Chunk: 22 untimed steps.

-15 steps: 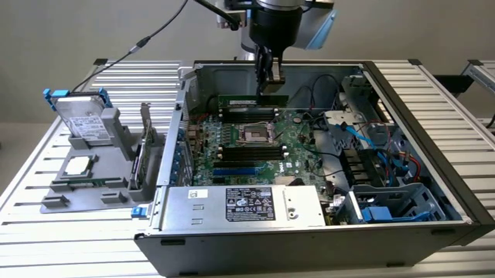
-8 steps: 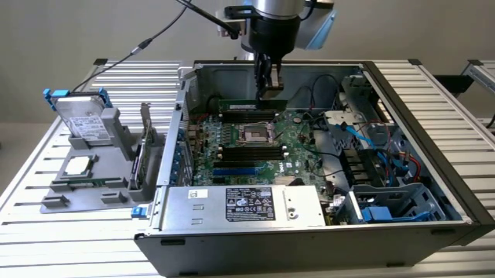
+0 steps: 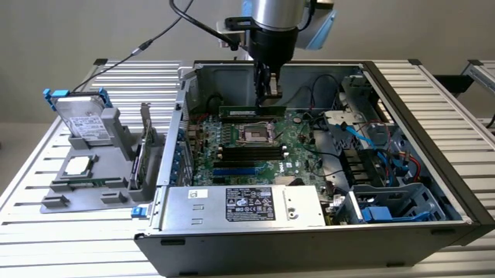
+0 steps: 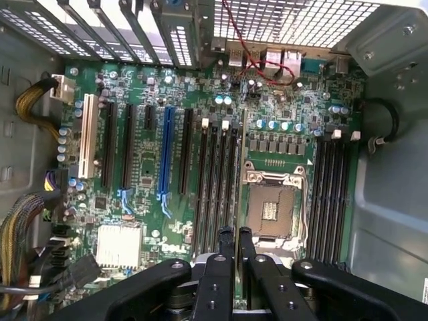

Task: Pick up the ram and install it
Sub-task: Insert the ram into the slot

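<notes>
Slatted metal table [image 3: 69,249], plain grey wall [image 3: 77,29] behind. Open PC case [image 3: 309,252] lies flat on it. Gripper [image 3: 268,99] is inside the case, fingers pinched on the ram [image 3: 246,111]. The stick is level, jutting toward 9 o'clock, at 12 o'clock of the CPU socket [image 3: 254,134]. Hard drive [image 3: 83,120] stands at the case's 9 o'clock.

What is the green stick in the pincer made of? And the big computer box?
The ram, gripped in the pincer, looks like green circuit board: a flat, stiff strip with a matte face. The dark chips on it are probably plastic. The computer case looks like grey sheet metal, with thin folded walls and a dull shine.
</notes>
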Each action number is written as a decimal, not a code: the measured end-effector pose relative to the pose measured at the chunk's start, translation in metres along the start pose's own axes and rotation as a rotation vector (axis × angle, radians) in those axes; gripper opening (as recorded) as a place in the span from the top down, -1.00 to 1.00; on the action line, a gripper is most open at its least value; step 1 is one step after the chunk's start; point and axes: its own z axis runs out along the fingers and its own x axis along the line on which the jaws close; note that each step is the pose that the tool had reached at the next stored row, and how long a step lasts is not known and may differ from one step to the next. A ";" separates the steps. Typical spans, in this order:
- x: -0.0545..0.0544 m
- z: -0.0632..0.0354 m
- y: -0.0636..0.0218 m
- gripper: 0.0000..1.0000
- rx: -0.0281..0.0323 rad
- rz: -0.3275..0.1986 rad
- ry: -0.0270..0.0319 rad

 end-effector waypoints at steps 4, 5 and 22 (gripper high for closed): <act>0.000 0.0073 -0.0004 0.73 0.0001 -0.001 0.0000; 0.000 0.0090 -0.0005 0.73 0.0000 -0.002 0.0002; 0.015 0.0398 -0.0010 0.73 -0.0006 -0.030 0.0017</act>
